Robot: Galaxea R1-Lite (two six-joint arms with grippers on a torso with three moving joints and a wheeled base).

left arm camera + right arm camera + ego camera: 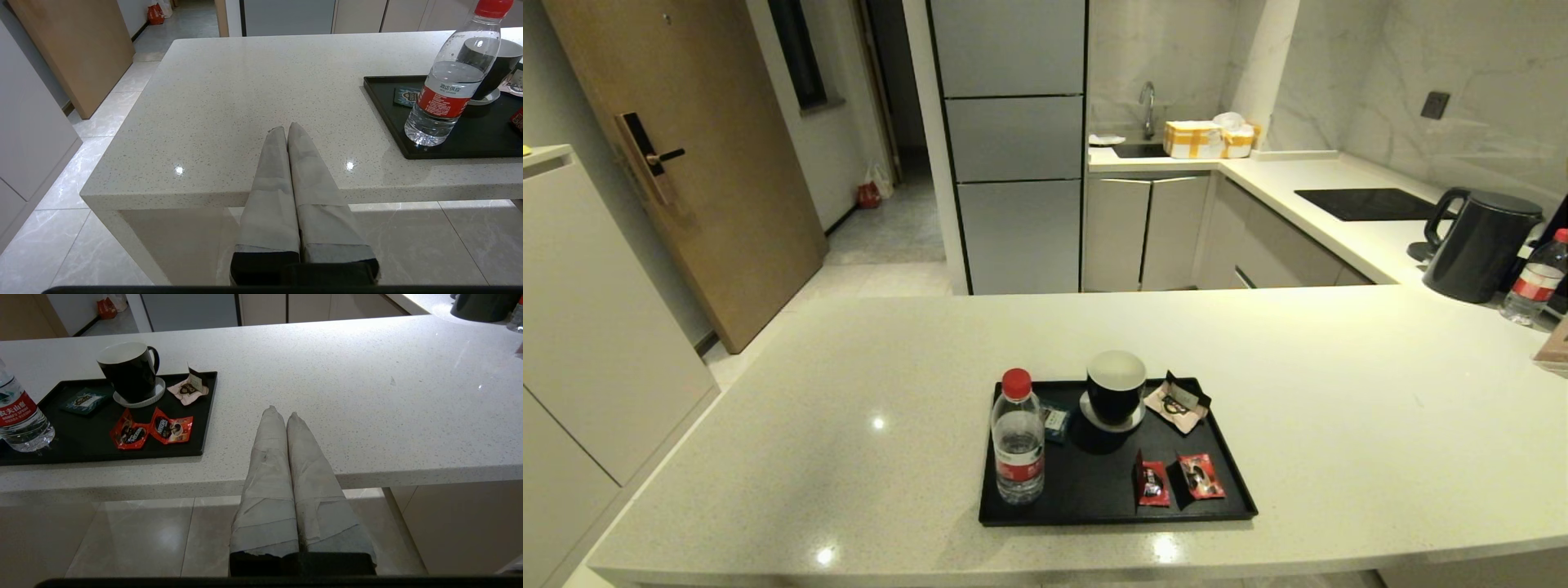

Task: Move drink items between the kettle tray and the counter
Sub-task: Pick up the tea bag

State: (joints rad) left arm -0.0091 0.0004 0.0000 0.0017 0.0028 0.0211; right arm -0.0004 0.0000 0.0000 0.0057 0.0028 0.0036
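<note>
Several drink items sit on the kettle tray (1241, 502), which lies near the front edge of the counter (1339, 425). The water bottle (1018, 437) stands upright in the tray's near left corner, and the pale beige sachet (1178, 402) lies at the far right, just beside the black cup (1116, 388) on its saucer. Two small red sachets (1178, 478) lie side by side near the tray's front right (one slightly overlapping the other in the right wrist view), and a small teal packet (1056, 423) lies just behind the bottle.

The left gripper (282, 130) hovers off the counter's near edge, left of the tray, its fingers pressed together and holding nothing. The right gripper (282, 415) hangs likewise to the right of the tray, fingers closed on nothing. A dark kettle (1478, 243) and a second bottle (1535, 279) stand far right.
</note>
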